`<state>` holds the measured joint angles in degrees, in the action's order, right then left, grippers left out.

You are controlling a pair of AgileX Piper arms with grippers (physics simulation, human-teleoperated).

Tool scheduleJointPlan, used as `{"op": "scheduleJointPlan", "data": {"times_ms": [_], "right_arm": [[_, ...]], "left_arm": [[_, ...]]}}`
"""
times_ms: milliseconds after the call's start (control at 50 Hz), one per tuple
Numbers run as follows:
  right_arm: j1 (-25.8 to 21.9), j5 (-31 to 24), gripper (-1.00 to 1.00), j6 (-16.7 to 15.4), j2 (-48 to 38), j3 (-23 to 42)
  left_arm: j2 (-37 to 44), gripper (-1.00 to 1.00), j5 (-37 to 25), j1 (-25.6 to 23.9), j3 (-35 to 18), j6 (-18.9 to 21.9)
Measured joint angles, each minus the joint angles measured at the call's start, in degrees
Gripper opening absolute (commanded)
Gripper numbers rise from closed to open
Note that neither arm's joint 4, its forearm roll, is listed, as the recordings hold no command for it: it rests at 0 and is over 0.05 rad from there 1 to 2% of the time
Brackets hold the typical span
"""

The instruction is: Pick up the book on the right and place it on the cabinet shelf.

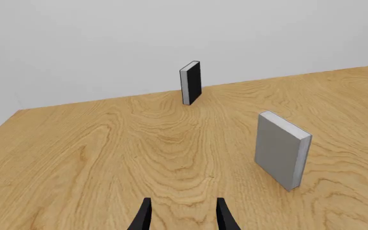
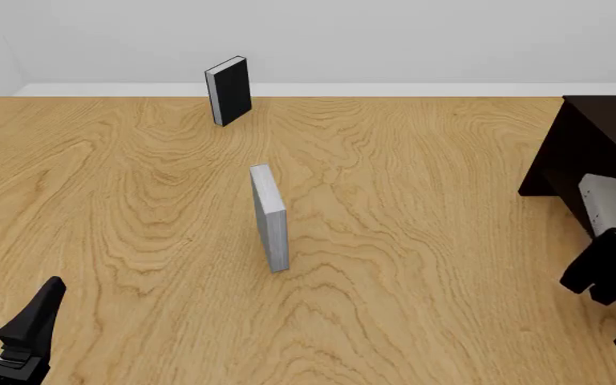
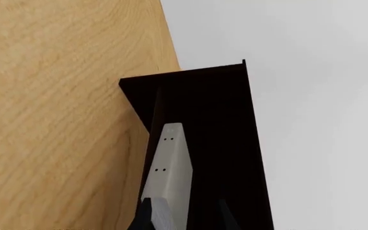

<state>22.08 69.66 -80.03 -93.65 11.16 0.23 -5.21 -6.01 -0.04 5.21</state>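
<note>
- The book (image 3: 168,167): in the right wrist view I see it edge-on as a pale slab running away from the camera into the dark recess of the cabinet shelf (image 3: 222,120). In the front view only a light-grey patch of the book (image 2: 611,202) shows, at the far right edge against the cabinet's open side. I cannot tell whether it rests on a board.
- Right tool (image 3: 185,218): the fingers stand spread apart. The book's near end lies against one finger, and a dark gap separates it from the other, so I read no clamp on it. In the front view the right tool (image 2: 608,269) is a black mass just nearer to me than the book, its fingertips hard to make out.
- Cabinet (image 2: 576,144): very dark brown, standing on the right side of the worktop (image 2: 415,241) and cut off by the frame edge.
- Grey upright book (image 2: 269,216): stands on end near the worktop's middle, thin edge toward me, well apart from the cabinet. The left wrist view shows the same book (image 1: 281,148).
- Black-covered book (image 2: 228,90): upright near the far edge, beyond the grey one, and visible from the left wrist (image 1: 191,82).
- Left tool (image 2: 9,301): at the near-left corner, fingers wide apart and holding nothing, hanging over bare wood (image 1: 184,215).
</note>
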Motion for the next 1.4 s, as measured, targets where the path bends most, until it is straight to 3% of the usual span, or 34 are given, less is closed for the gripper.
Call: {"op": "scheduleJointPlan", "data": {"times_ms": [640, 1100, 1260, 1400], "right_arm": [[-1.1, -0.2, 1.0, -0.7, 0.7, -0.5], [-9.1, 0.2, 1.0, -0.7, -1.1, 3.1], [-11.8, -2.5, 1.0, 2.1, 1.5, 3.7], [-14.8, -10.3, 1.0, 6.8, 8.0, 5.5]], "left_arm": [[0.0, 1.0, 0.2, -0.1, 0.0, -0.1], [-0.1, 1.0, 0.2, 0.1, 0.0, -0.1], [-0.1, 1.0, 0.2, 0.1, 0.0, -0.1], [-0.2, 1.0, 0.2, 0.1, 0.0, -0.1]]}}
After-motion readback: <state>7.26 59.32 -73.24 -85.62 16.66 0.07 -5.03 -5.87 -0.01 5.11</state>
